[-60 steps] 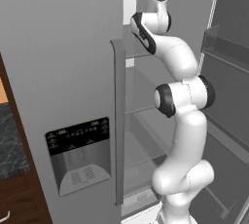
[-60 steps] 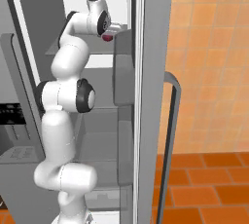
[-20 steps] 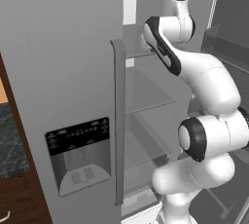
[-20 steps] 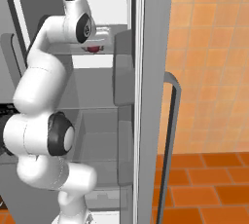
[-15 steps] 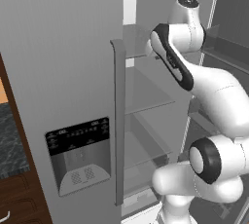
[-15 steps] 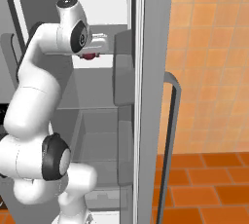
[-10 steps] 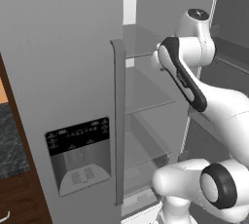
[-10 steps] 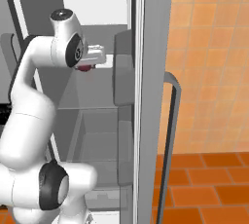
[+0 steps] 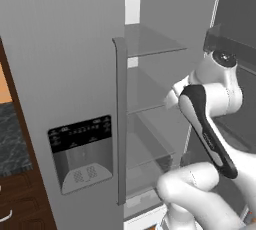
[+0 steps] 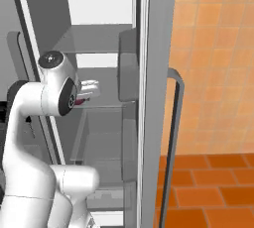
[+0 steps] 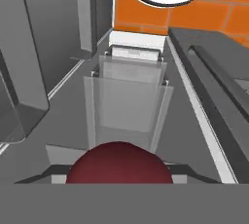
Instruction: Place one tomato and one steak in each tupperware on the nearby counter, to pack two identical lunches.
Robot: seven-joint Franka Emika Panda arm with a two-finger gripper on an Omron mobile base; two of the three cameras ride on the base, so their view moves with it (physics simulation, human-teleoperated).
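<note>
My gripper hangs in front of the open fridge's middle shelves, fingers pointing into the cavity. It is shut on a dull dark red piece, apparently the tomato, which bulges up at the bottom of the hand view and shows as a thin red sliver under the hand. A strip of the black-grey speckled counter with brown drawers shows at the far left. The tupperware and the steak are out of view.
The fridge's closed left door carries a tall grey handle and a dispenser panel. Glass shelves stack inside. The open right door with its handle stands close on the right, over orange floor tiles.
The arm has come down from the top shelf to mid-shelf height and drawn back out of the fridge, with the dark red piece still in the gripper.
</note>
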